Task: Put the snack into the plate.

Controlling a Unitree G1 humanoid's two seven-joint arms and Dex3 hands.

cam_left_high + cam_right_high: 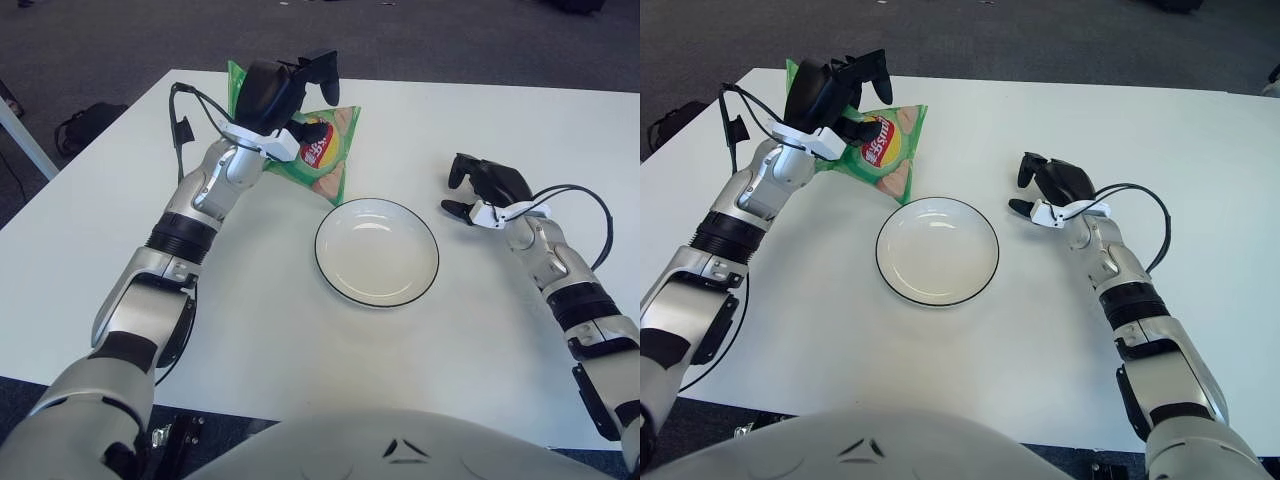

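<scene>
Fingers of the left hand [285,95] are closed on the upper part of the green snack bag [322,152], which is held clear of the white table [300,330] with its lower corner hanging toward the plate [377,251]. The bag is gripped near its top, probably so that its weight keeps it hanging flat below the hand and its lower edge can be brought over the rim first. It is seen up and to the left of the plate, near the rim but not yet over the dish, so the carry is judged to be partway done. The grasp is taken with the thumb on the printed face and the other fingers behind, as far as can be made out; one black finger [325,72] is stuck out above the bag and does not seem to bear on it.

The plate itself is shown empty, with a dark rim, standing roughly at the table's middle before the robot. The right hand [487,186] is seen to the right of the plate, well apart from it, its fingers loosely curled and nothing held in them. Whether it touches the table cannot be told.
</scene>
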